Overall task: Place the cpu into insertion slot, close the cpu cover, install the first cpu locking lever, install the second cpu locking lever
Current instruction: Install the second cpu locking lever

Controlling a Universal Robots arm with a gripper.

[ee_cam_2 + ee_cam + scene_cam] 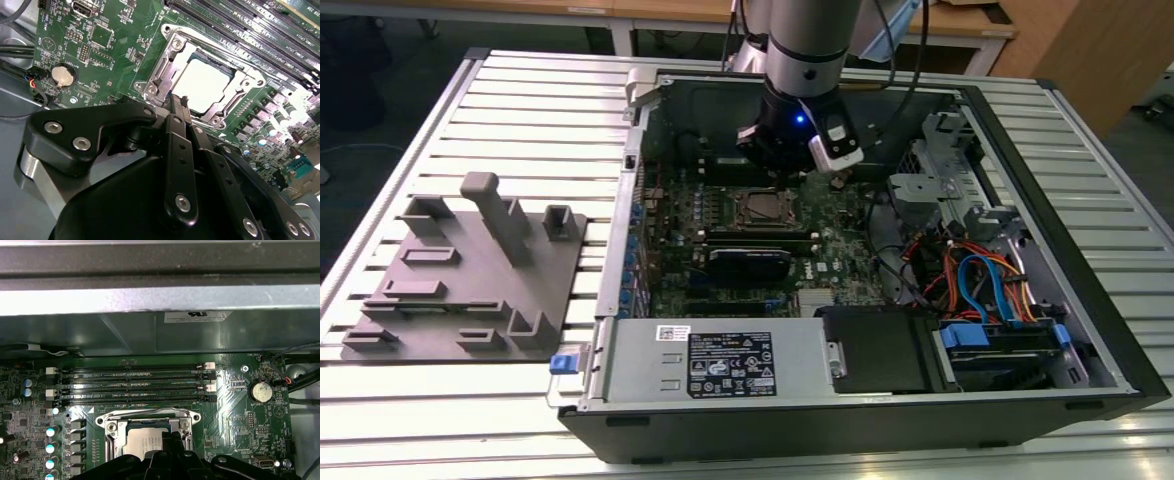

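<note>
The cpu (207, 82) lies in the insertion slot (758, 208) on the green motherboard (841, 255), its pale silver top showing in both wrist views (142, 445). The cpu cover (167, 60), a silvery frame, lies flat around the chip's edges (145, 415). My gripper (178, 101) hangs just over one edge of the socket, black fingers (175, 115) pressed together and shut, with nothing visible between them. In the exterior view the gripper (787, 168) sits inside the open computer case, slightly behind the socket.
Long black memory slots (135, 385) run beside the socket. A coin battery (64, 75) sits nearby. The case walls (854, 400) enclose the board, with cables and a drive cage (987, 280) on the exterior view's right. A grey fixture plate (467, 270) lies outside on the left.
</note>
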